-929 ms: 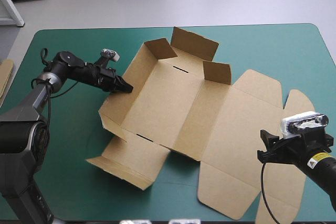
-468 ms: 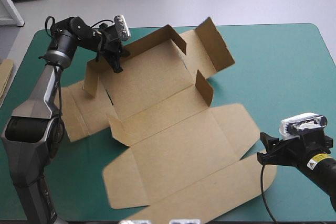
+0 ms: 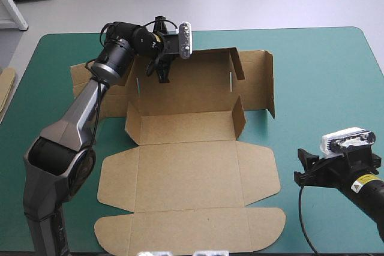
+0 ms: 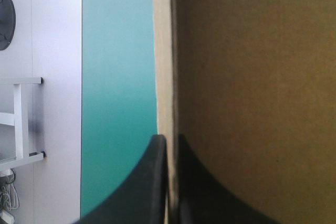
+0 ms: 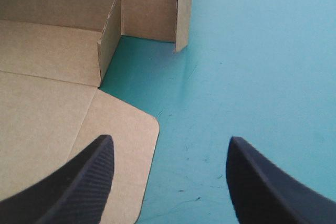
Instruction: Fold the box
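– While the table's teal-green cover fills most of the high view, where does the box lie on it?

– The box takes up the centre of the frame, from the upper middle down to the bottom edge. Its wide panels lie flat in the lower half, and the lowest has rounded corners. Above them two short side flaps stand up, left and right. Toward the top the board rises in walls, with more flaps standing at the upper right.

– And the left gripper?

– The left gripper is up left of centre, at the far, raised part of the box. In the left wrist view its black fingers are pressed almost together, with an edge of brown board pinched between them.

– The other arm?

– The right gripper hangs at the lower right of the high view, over bare cover. Its fingers stand wide apart and grip nothing. A rounded corner of the flat board lies just ahead of one finger.

– Anything smaller?

– A sliver of spare board at the left edge of the frame.
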`<action>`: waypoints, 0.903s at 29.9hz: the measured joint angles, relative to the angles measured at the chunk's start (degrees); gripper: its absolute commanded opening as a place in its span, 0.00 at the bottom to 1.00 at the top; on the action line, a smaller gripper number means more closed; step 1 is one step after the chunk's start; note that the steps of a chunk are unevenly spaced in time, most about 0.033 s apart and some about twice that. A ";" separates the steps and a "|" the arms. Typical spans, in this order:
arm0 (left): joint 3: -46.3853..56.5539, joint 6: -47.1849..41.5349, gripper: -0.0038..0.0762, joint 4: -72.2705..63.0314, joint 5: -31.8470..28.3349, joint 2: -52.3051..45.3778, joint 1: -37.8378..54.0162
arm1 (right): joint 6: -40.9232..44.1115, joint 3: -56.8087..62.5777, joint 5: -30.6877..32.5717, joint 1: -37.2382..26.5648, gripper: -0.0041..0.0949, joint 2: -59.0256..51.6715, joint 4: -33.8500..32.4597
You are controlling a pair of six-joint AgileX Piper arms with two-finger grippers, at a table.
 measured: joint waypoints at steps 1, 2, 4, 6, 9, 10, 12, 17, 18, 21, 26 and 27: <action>0.00 -1.74 0.04 0.92 0.63 -0.64 -1.06 | 0.76 0.00 -0.59 0.00 0.62 0.00 -0.57; 0.00 -3.37 0.04 1.49 1.42 -1.51 -2.02 | 1.93 0.00 -1.11 0.00 0.62 0.00 -1.47; 1.24 -5.88 0.04 2.79 2.35 -3.64 -3.76 | 4.81 -0.01 -1.78 0.00 0.62 0.00 -4.64; 4.10 -8.36 0.04 5.63 1.97 -6.34 -5.69 | 8.05 -0.44 -1.86 0.00 0.62 0.00 -7.91; 11.83 -13.57 0.04 12.63 -0.82 -11.21 -9.27 | 12.59 -2.09 -1.40 0.00 0.62 0.05 -12.90; 14.30 -15.35 0.04 14.69 -2.06 -12.84 -10.49 | 13.81 -2.72 -1.31 0.00 0.62 0.13 -13.73; 20.75 -20.98 0.04 20.33 -6.51 -16.16 -13.04 | 15.34 -4.76 -0.45 0.00 0.62 0.76 -14.77; 35.63 -36.95 0.04 34.81 -15.64 -23.62 -19.03 | 15.79 -11.13 4.90 0.00 0.62 5.73 -15.25; 38.27 -40.45 0.04 38.06 -16.87 -25.00 -20.31 | 15.19 -12.61 6.44 0.00 0.62 7.60 -15.30; 44.50 -52.13 0.04 47.86 -18.74 -28.05 -24.17 | 13.38 -17.16 9.11 0.00 0.62 12.07 -15.76; 52.31 -67.45 0.04 63.53 -19.39 -29.99 -28.42 | 12.60 -24.06 11.47 0.00 0.62 18.49 -16.93; 52.78 -68.57 0.04 64.22 -19.47 -30.04 -28.62 | 12.36 -25.49 11.78 0.00 0.62 19.64 -16.99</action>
